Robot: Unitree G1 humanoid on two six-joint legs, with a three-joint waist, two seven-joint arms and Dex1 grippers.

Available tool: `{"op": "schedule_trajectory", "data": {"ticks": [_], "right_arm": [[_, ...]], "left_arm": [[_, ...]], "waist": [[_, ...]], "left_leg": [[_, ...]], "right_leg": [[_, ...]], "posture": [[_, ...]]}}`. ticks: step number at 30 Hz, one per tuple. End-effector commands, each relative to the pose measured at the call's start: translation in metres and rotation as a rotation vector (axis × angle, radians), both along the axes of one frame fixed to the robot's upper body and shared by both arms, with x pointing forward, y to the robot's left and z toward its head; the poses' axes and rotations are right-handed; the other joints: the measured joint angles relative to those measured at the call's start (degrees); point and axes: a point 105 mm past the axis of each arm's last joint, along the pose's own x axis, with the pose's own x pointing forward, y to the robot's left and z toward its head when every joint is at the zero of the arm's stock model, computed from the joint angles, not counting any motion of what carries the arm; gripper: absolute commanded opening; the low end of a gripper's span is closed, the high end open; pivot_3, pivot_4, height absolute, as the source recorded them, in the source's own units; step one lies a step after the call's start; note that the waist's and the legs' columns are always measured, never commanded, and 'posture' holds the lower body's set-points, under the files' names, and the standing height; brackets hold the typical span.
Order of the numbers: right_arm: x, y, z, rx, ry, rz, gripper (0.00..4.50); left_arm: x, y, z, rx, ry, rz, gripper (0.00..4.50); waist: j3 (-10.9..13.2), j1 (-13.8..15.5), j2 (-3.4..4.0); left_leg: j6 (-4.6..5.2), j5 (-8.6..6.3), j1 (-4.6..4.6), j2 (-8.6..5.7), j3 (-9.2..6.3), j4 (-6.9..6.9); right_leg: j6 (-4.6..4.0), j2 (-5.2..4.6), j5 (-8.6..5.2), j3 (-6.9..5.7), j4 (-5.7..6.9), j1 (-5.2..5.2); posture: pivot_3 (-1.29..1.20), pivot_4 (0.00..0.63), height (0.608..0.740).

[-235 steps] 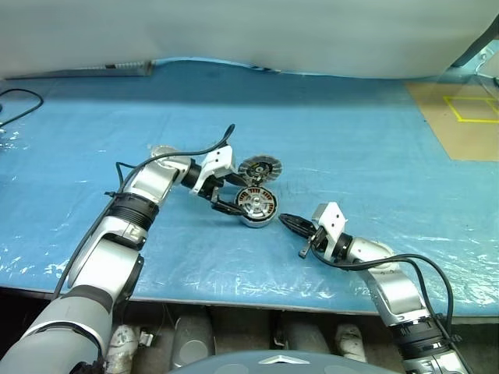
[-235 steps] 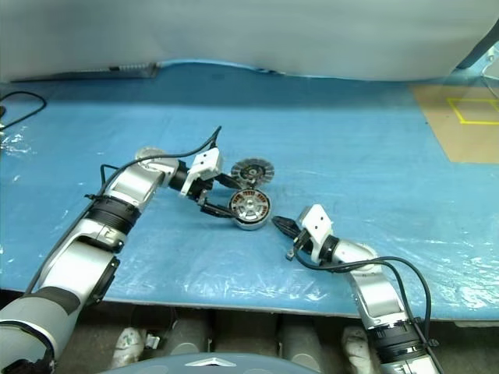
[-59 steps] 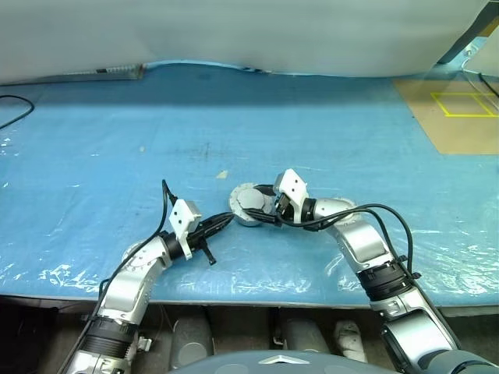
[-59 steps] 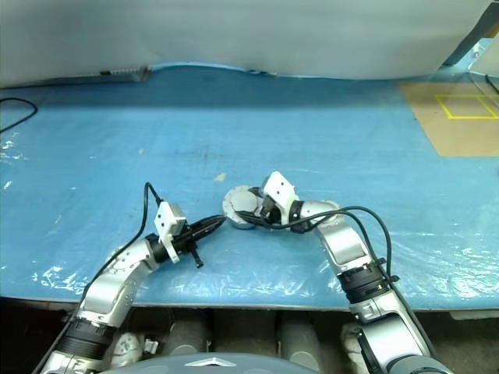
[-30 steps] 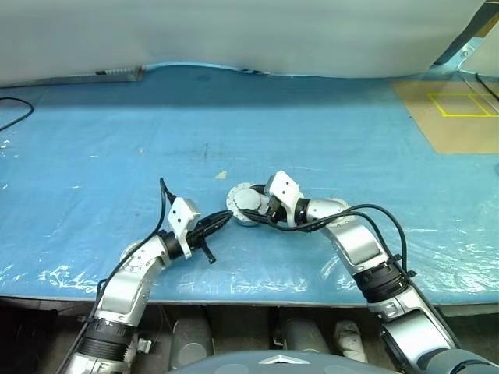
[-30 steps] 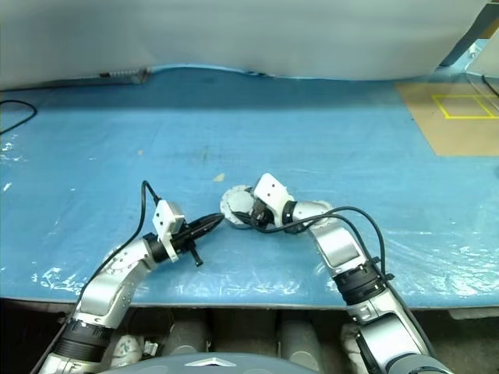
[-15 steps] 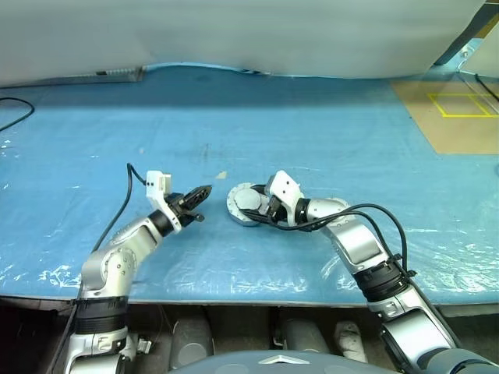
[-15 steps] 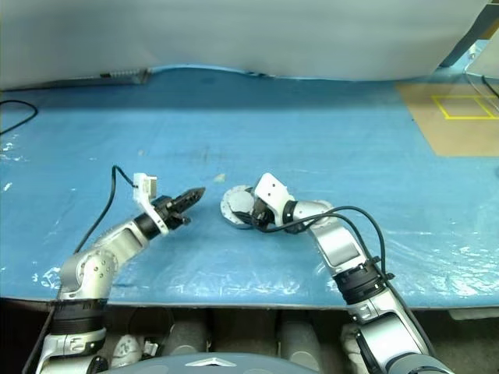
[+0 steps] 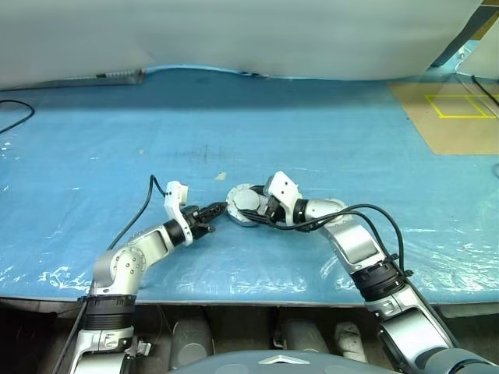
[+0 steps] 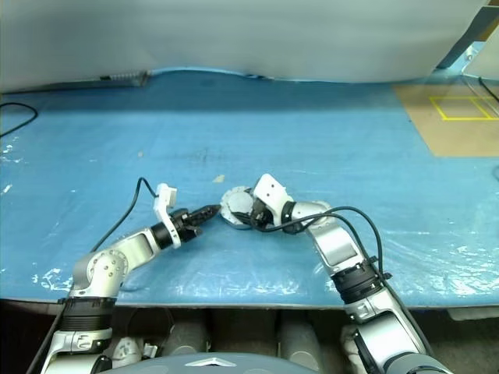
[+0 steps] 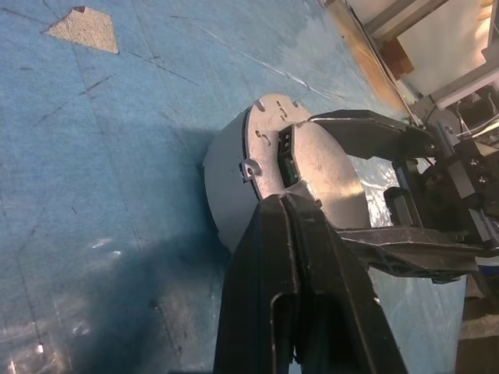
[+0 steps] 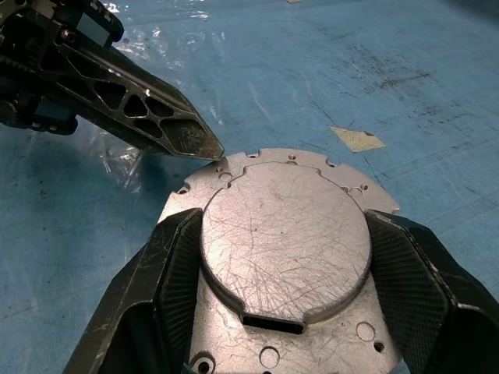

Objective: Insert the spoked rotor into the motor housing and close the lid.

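The motor housing (image 9: 243, 202) lies near the middle of the blue table with a flat, scratched silver face (image 12: 284, 234) turned up. My right gripper (image 12: 284, 222) is shut on it, one black finger (image 12: 175, 265) on each side of the raised round plate. My left gripper (image 9: 217, 209) comes in from the left, shut and holding nothing. Its pointed tip (image 12: 204, 146) rests at the housing's rim, as the left wrist view also shows (image 11: 285, 201). The spoked rotor and the lid are hidden.
A small tan scrap (image 9: 221, 175) lies just behind the housing. A brown board with yellow tape (image 9: 456, 117) sits at the far right, and a black cable (image 9: 15, 117) at the far left. The table's front edge runs close below both arms.
My left gripper swung out to the left, then came back to the housing's rim with its wrist rolled. The right gripper had already moved in and taken hold of the housing.
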Motion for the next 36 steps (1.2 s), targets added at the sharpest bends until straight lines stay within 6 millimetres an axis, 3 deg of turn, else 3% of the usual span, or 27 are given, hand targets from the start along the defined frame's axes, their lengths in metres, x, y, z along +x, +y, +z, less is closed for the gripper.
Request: {"op": "schedule_trajectory", "data": {"ticks": [1,19,30,34,36], "right_arm": [[-0.004,-0.001,-0.028,-0.075,0.073,-0.015,2.93],[-0.007,0.003,-0.029,-0.066,0.066,-0.012,2.93],[-0.01,0.004,-0.026,-0.026,0.088,-0.003,2.93],[-0.009,0.003,-0.01,0.078,0.111,-0.015,4.25],[-0.008,0.001,0.003,0.15,0.107,-0.032,4.49]], "left_arm": [[0.001,-0.003,-0.001,0.023,-0.002,-0.025,0.0],[-0.004,-0.027,-0.015,0.242,-0.041,-0.162,0.0],[0.001,-0.03,-0.016,0.256,-0.018,-0.157,0.0],[0.001,-0.029,-0.015,0.26,-0.019,-0.157,0.0],[0.001,-0.028,-0.016,0.262,-0.02,-0.157,0.0]], "waist": [[0.0,0.0,0.0],[-0.4,0.0,0.08],[-0.6,0.3,0.1],[-0.6,0.5,0.12],[-0.6,0.9,0.13]], "left_leg": [[0.0,0.0,0.01,0.0,0.0,0.0],[0.0,0.0,0.16,-0.17,0.0,-0.8],[0.01,-0.01,0.15,-0.27,-0.02,-0.92],[0.01,-0.01,0.11,-0.27,-0.03,-0.97],[0.01,-0.01,0.08,-0.27,-0.04,-0.98]], "right_leg": [[0.0,0.0,0.0,0.0,-0.01,0.0],[0.01,-0.04,0.0,-0.01,-0.54,0.16],[0.05,-0.13,-0.02,-0.01,-0.65,0.2],[0.06,-0.13,-0.03,-0.02,-0.71,0.16],[0.06,-0.13,-0.03,-0.02,-0.73,0.05]], "posture": [[0.0,0.15,0.74],[0.0,0.15,0.74],[0.0,0.15,0.74],[0.0,0.15,0.74],[0.0,0.15,0.74]]}}
